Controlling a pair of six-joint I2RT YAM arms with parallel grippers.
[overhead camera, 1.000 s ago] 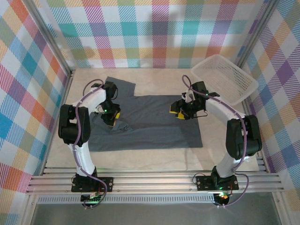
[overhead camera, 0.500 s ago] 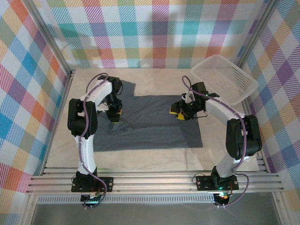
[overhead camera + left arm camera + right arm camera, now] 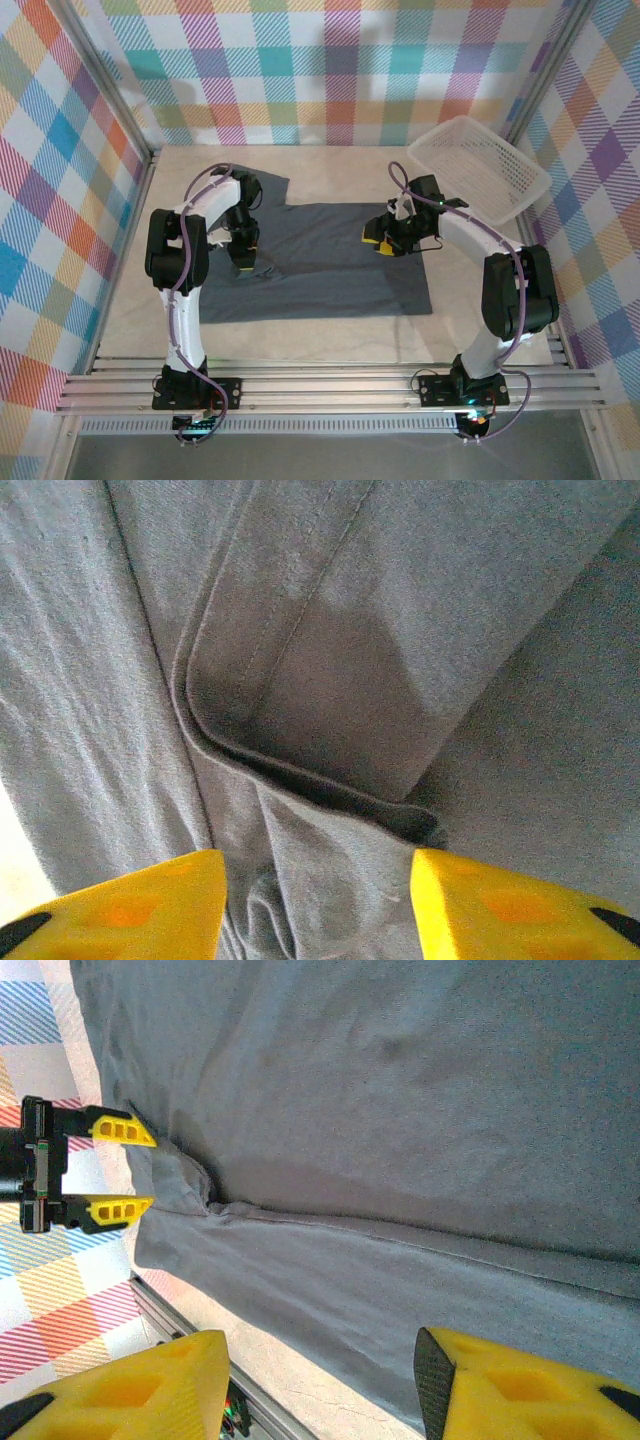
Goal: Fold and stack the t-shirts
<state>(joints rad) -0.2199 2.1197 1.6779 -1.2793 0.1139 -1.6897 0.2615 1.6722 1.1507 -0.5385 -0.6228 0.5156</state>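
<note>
The plain dark slate-grey short-sleeved t-shirt (image 3: pixel 330 262) lies spread on the pale beige table (image 3: pixel 300 340). It is mostly flat, with one sleeve extending toward the far left.

The left gripper (image 3: pixel 245 264) is positioned low over the garment's left portion. Its yellow fingers (image 3: pixel 150 900) are spread apart and straddle a raised, curled ridge of cloth (image 3: pixel 300 780) where a hem doubles over. No cloth is pinched. This placement suggests preparation to grasp the bunched layer, since it offers more purchase than flat cloth.

The right gripper (image 3: pixel 376 243) is positioned above the garment's right-centre. Its yellow fingers (image 3: pixel 520 1390) are likewise held wide and grip nothing. From this position its wrist view takes in a long lengthwise crease (image 3: pixel 420 1245).

The white plastic lattice basket (image 3: pixel 500 170) stands tilted at the far right corner, apart from the garment.

Assessment: folding is at an early stage. A closing pinch on the ridge appears to be the next requirement, and the thin cloth may slip from it.
</note>
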